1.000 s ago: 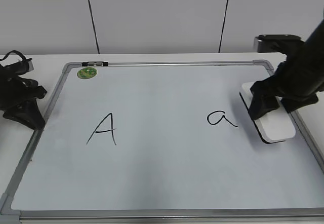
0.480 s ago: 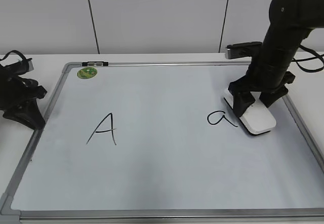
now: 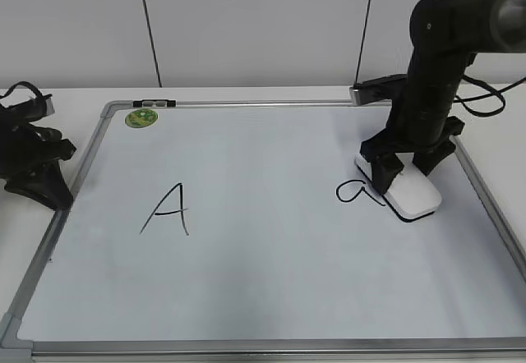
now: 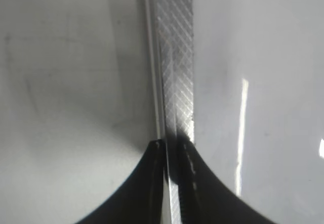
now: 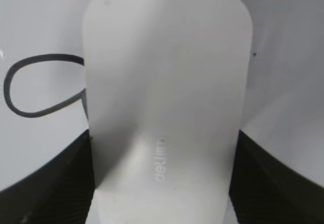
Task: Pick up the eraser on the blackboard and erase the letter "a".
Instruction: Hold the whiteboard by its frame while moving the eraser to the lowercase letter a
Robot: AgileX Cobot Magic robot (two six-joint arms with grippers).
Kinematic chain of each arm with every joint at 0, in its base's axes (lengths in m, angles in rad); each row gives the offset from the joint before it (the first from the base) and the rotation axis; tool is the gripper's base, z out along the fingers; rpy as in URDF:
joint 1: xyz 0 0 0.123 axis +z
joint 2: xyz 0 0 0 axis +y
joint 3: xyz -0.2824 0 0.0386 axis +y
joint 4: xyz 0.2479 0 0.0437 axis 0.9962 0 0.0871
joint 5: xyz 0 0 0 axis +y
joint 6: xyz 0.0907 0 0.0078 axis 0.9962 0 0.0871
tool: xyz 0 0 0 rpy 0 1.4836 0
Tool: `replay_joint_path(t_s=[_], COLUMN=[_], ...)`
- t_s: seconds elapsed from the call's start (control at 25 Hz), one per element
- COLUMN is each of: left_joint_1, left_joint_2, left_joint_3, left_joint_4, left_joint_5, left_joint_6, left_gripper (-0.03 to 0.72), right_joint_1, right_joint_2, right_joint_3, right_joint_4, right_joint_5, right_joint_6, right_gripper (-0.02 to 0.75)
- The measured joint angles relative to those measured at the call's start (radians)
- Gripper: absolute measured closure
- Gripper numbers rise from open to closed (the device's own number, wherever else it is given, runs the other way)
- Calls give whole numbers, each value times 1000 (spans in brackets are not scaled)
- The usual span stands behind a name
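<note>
The blackboard (image 3: 263,281) is a white board in a silver frame, lying flat on the table. The small letter "a" (image 3: 352,191) is at its right of centre. The white eraser (image 3: 407,192) lies flat on the board, its left edge covering the tail of the "a". My right gripper (image 3: 404,166) is shut on the eraser. In the right wrist view the eraser (image 5: 167,82) fills the frame between the jaws (image 5: 163,178), with the loop of the "a" (image 5: 35,84) at its left. My left gripper (image 3: 37,178) rests at the board's left edge, shut on the frame (image 4: 174,72).
A capital "A" (image 3: 167,209) is drawn on the left half of the board. A round green sticker (image 3: 140,118) and a small black-and-grey clip (image 3: 154,102) sit at the far left corner. A pale wall stands behind the table.
My right gripper has slid the eraser leftward across the board from near the right frame until it touches the tail of the "a". The left arm has not moved.
</note>
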Motion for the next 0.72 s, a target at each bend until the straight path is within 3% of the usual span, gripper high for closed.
replay_joint_path(t_s=[0.28, 0.72], left_joint_1=[0, 0], left_joint_2=[0, 0], left_joint_3=[0, 0], left_joint_4=[0, 2], left_joint_5=[0, -2], left_joint_6=[0, 0], left_gripper=[653, 653], right_joint_1=[31, 186], right_joint_2=[23, 79], right_joint_3=[-43, -137], right_joint_4=[-12, -4], right_joint_5=[28, 74], right_joint_6=[15, 18], right_gripper=[201, 201])
